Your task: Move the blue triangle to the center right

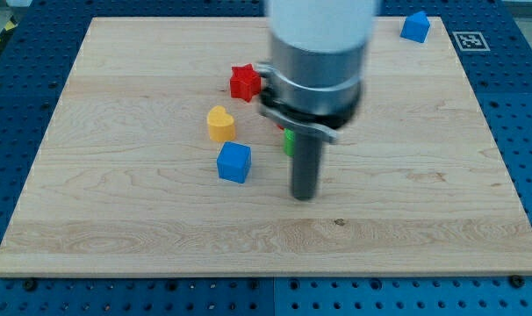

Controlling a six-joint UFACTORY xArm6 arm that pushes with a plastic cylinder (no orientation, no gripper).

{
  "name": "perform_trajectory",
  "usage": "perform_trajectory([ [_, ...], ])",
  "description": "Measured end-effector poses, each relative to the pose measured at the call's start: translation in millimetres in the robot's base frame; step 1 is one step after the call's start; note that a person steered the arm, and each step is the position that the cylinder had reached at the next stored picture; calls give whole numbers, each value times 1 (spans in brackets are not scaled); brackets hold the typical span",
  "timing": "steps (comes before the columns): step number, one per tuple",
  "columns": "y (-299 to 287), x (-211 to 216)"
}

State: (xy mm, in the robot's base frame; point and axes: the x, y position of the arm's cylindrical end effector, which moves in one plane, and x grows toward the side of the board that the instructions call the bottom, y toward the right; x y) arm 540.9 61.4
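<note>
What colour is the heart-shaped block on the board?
Yellow: the heart-shaped block shows best in the camera view, the only one.

Two blue blocks (233,162) (415,26), others red (244,82), yellow (220,124), green (288,141)

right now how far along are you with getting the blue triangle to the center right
Nothing looks done yet. The blue triangle sits at the view's top right corner of the board, not at center right. My tip is near the board's middle, right of the blue cube and just below a partly hidden green block, far from the triangle. Left: travel up to the triangle, then push it down the right side.
</note>
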Motion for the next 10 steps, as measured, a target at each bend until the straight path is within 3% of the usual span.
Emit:
perform_trajectory([
  [1,65,-14],
  [2,115,-79],
  [3,119,-160],
  [5,68,-323],
  [6,82,-350],
  [8,193,-349],
  [10,200,-310],
])
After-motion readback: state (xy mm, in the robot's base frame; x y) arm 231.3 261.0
